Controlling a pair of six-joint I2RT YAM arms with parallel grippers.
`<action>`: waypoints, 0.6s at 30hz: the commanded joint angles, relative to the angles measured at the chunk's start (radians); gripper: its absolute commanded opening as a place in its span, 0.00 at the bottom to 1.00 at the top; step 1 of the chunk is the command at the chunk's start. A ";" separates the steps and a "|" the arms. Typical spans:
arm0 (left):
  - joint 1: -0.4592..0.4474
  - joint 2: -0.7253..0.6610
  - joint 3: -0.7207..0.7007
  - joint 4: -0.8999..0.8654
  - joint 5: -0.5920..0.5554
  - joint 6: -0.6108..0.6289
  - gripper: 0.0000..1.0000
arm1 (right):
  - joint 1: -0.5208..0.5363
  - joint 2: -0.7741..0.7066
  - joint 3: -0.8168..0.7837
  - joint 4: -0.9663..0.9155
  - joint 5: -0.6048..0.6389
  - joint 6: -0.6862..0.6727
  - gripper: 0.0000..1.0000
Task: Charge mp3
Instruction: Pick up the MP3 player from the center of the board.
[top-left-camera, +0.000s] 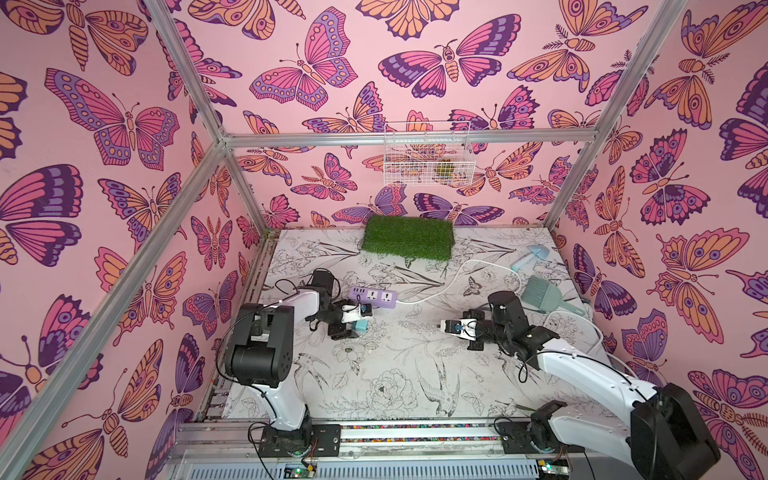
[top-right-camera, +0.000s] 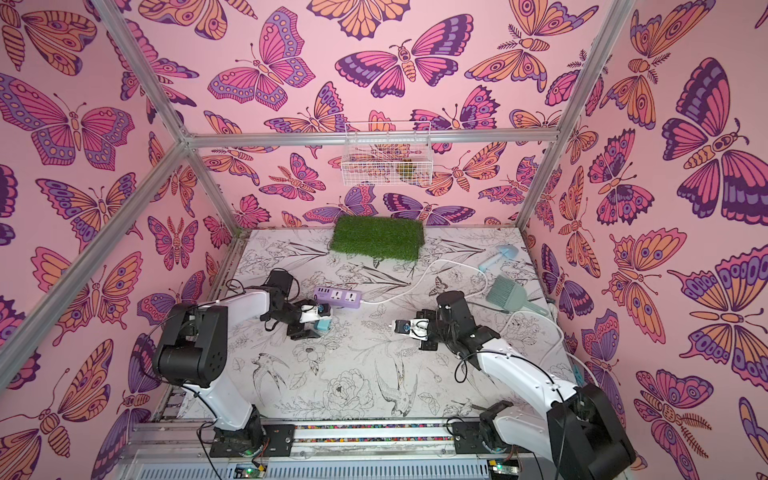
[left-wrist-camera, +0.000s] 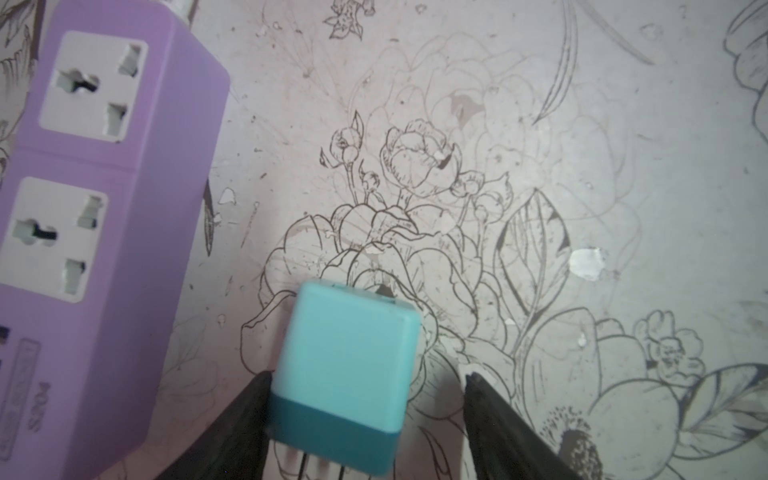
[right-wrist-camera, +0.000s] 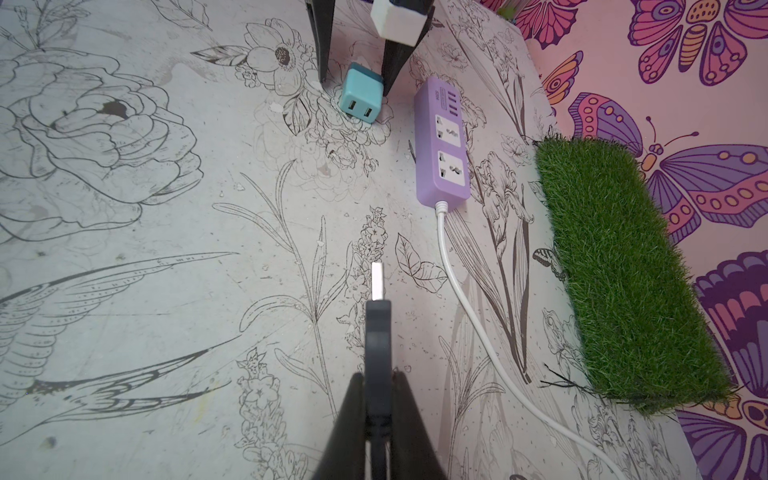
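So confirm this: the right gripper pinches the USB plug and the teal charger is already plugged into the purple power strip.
Wrong: the teal charger lies on the table beside the purple power strip, not plugged in, as the right wrist view shows. The right gripper does pinch the USB plug.

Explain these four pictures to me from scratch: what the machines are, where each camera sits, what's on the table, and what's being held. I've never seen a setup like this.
Two robot arms stand at the near edge of a table, each ending in a two-fingered gripper. Two pictures come from one camera head looking down from above. The other two come from cameras on the arms' wrists, looking past the fingers.

On the table lie a purple power strip with a white cord, a patch of fake grass, a small brush and a blue scoop.

The left gripper straddles a teal USB charger resting on the table beside the strip. One finger touches it; the other stands apart, so it is not yet gripped. The right gripper is shut on a black USB plug, its metal tip pointing toward the charger.
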 joint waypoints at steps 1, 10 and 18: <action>-0.010 -0.010 -0.009 -0.044 -0.012 0.001 0.69 | 0.006 0.006 0.004 -0.020 -0.020 0.001 0.00; -0.014 -0.011 -0.012 -0.042 -0.013 -0.003 0.60 | 0.006 0.004 0.003 -0.012 -0.033 0.001 0.00; -0.034 0.013 0.012 -0.043 -0.025 -0.014 0.59 | 0.005 -0.003 0.004 -0.021 -0.035 0.001 0.00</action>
